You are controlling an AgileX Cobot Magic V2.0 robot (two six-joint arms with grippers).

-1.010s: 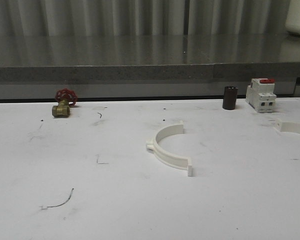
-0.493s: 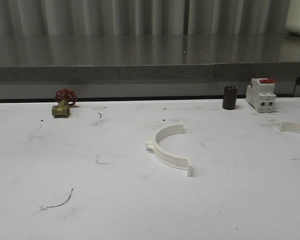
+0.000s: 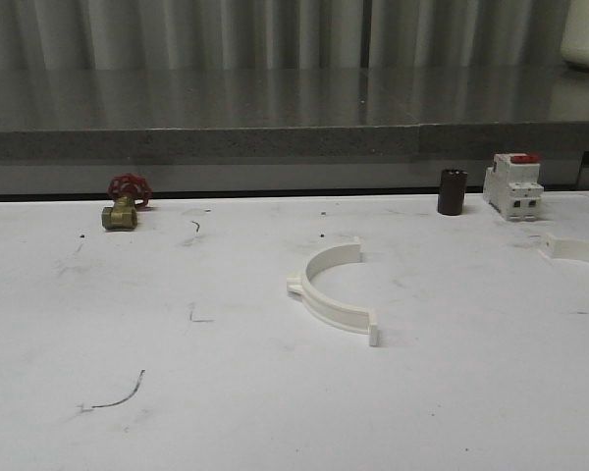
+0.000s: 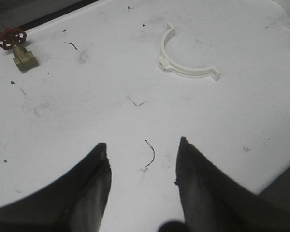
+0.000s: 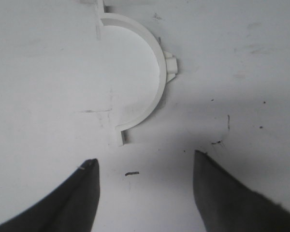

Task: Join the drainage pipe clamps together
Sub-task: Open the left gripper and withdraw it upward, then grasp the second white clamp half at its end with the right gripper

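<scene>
Right gripper [image 5: 145,188] open above clamp half [image 5: 145,77], arc lying flat

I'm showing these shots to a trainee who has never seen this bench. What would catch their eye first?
Probably the white half-ring clamp lying alone mid-table, its open side facing right and away. Next, the red-handled brass valve at the far left edge, and the dark cylinder beside the red-topped breaker at the far right. A second clamp half pokes in at the right edge; both open pincers hover over bare table.

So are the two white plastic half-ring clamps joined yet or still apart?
Apart. One white plastic half-ring clamp lies mid-table; the other half-ring clamp lies separately at the right edge, bare table between them.
</scene>
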